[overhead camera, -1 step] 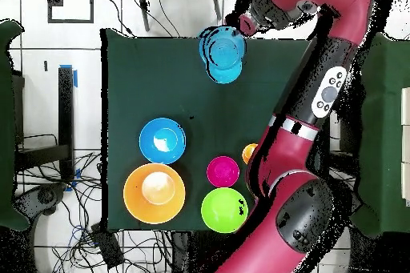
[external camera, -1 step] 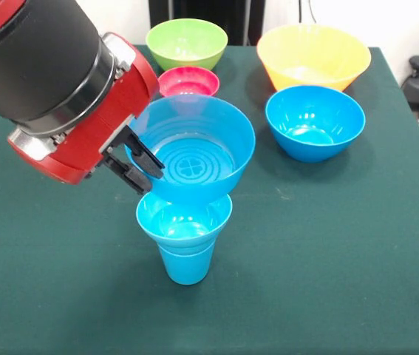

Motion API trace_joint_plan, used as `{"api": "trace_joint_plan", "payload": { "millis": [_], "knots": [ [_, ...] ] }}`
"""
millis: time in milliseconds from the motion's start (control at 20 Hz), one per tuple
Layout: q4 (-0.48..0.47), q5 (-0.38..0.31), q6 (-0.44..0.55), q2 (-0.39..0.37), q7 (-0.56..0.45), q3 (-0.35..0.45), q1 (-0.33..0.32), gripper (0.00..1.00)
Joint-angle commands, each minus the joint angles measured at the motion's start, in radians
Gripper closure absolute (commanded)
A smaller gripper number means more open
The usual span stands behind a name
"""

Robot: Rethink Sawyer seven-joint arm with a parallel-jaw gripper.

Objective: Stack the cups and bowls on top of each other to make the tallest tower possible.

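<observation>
The gripper (external camera, -1 step: pixel 137 159) is clamped on the rim of a medium blue bowl (external camera, -1 step: pixel 193 158), one finger inside the wall and one outside. The bowl hangs tilted just above the tower (external camera, -1 step: pixel 185 237) — a blue cup (external camera, -1 step: pixel 186 265) with a small blue bowl (external camera, -1 step: pixel 184 217) seated in its mouth — and its base is still clear above that small bowl's rim. Glossy thin plastic like this looks light and stiff but slippery, so a rim pinch seems the only workable hold, and the narrow cup base would likely tip under a sideways nudge. Well apart on the green surface (external camera, -1 step: pixel 327 259) wait another blue bowl (external camera, -1 step: pixel 315 122), the yellow-orange bowl (external camera, -1 step: pixel 313 56), the red bowl (external camera, -1 step: pixel 188 81) and the green bowl (external camera, -1 step: pixel 186 43).
</observation>
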Motion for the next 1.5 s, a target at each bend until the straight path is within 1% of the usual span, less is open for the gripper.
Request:
{"api": "trace_joint_plan", "payload": {
  "millis": [50,200,700,850,1000,1500],
  "knots": [
    [-0.102,-0.097,0.012,0.044,0.027,0.007,0.047,1.0],
    [-0.108,-0.12,0.013,0.048,0.023,0.019,0.048,1.0],
    [-0.112,-0.134,0.023,0.066,-0.011,0.059,0.035,1.0],
    [-0.11,-0.133,0.018,0.068,-0.018,0.061,0.033,1.0],
    [-0.114,-0.15,0.007,0.071,-0.036,0.073,0.031,1.0],
    [-0.118,-0.172,-0.03,0.077,-0.068,0.093,0.029,1.0]
  ]
}}
